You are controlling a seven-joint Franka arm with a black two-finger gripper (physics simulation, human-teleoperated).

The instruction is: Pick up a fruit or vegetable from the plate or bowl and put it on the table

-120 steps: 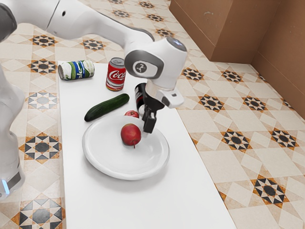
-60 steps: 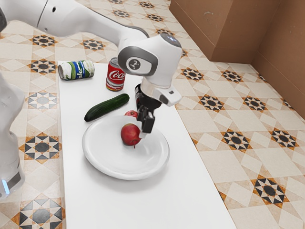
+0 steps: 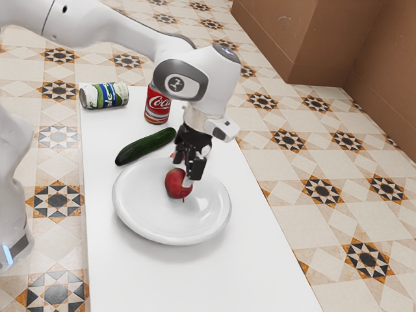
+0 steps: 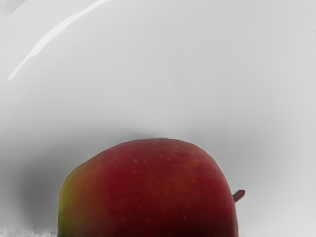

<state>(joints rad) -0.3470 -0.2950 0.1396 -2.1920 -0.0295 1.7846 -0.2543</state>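
Observation:
In the exterior view my gripper [image 3: 181, 175] is low over the plate, open, its fingers spread about the red apple. This apple [image 3: 175, 186] rests in the white plate [image 3: 148, 220], on the side toward the cucumber, and one fingertip overlaps its edge in the picture. The far finger is partly hidden. In the wrist view the apple [image 4: 148, 192] looms large at the lower edge, red with a yellow-green side and a short stem, with the plate's white surface [image 4: 197, 74] around it.
A green cucumber [image 3: 144, 147] lies on the white table [image 3: 247, 273] beyond the plate. Behind it stand a red cola can [image 3: 157, 107] and a green-white can [image 3: 104, 95] on its side. Another small red fruit is mostly hidden behind my gripper.
My hand has moved toward the exterior view's left and come over the apple, turning a little. The apple and plate have stayed where they were.

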